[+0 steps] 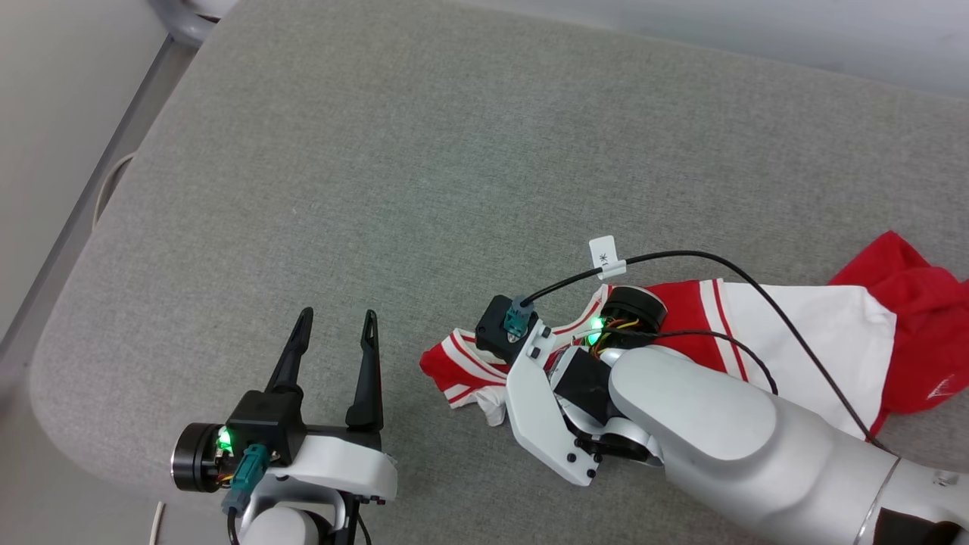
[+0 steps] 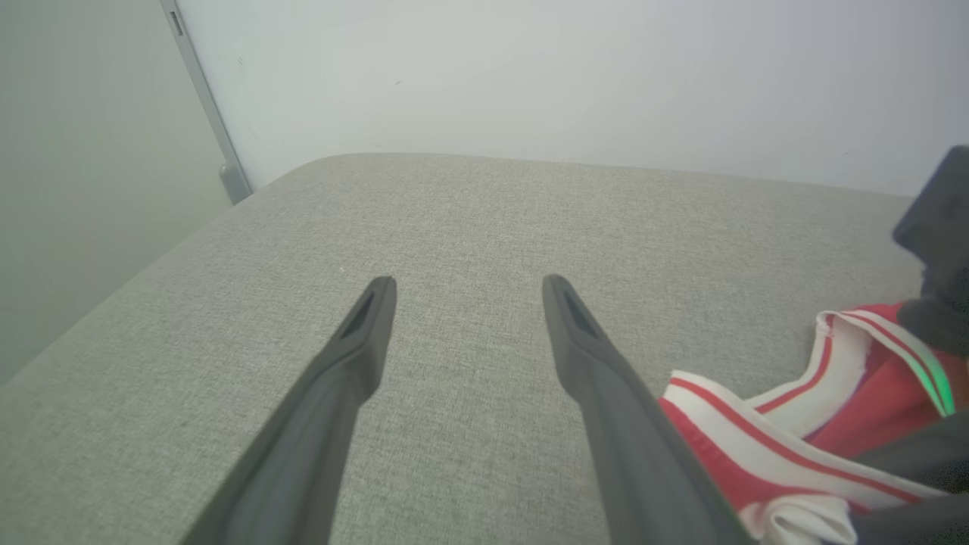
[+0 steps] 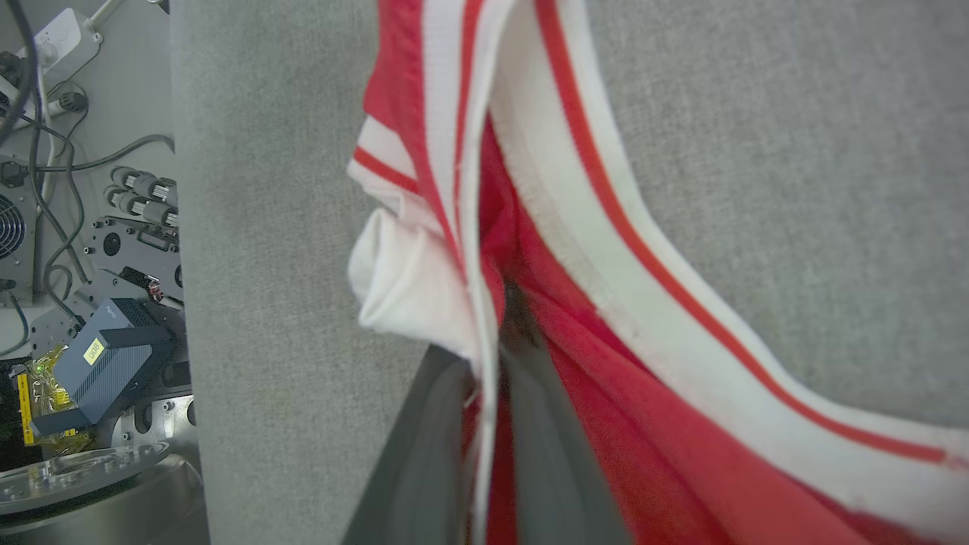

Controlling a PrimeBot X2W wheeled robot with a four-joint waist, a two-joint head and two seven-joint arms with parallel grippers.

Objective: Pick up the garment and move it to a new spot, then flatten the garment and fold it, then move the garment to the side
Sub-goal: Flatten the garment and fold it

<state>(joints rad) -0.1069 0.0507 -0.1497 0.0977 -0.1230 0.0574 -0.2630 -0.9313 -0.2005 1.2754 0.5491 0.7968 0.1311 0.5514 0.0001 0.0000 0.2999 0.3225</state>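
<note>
1. Work surface: a grey padded surface [image 1: 454, 151] [image 2: 492, 212] [image 3: 757, 151] carried the garment [image 1: 802, 325] [image 2: 757, 454] [image 3: 606, 303].

2. Garment position: in the head view the garment lay crumpled at the right side of the surface, near the front edge. Its red body was bunched toward the far right. A white panel lay in the middle, and a red-and-white striped trim edge [image 1: 462, 363] pointed left. Letters and number could not be made out.

3. Right gripper [image 3: 484, 341]: in the right wrist view the two dark fingers [image 3: 431, 454] stood almost together, pinching a fold of striped trim and red fabric between them. A small roll of white fabric [image 3: 401, 288] sat just left of the pinch. In the head view the pale right forearm [image 1: 719, 424] lay over the garment and hid the fingertips.

4. Left gripper [image 1: 338, 314] [image 2: 467, 281]: the fingers were spread wide and held nothing. They pointed across bare surface, and the striped trim lay just beside the gripper on the right, apart from it.

5. Cabling: a black cable [image 1: 681, 256] with a white tag [image 1: 604, 253] arched from the right wrist over the garment.

6. Surroundings: a pale wall [image 2: 530, 76] stood behind the surface. The right wrist view showed a blue box [image 3: 106, 371] and wiring below the surface edge
</note>
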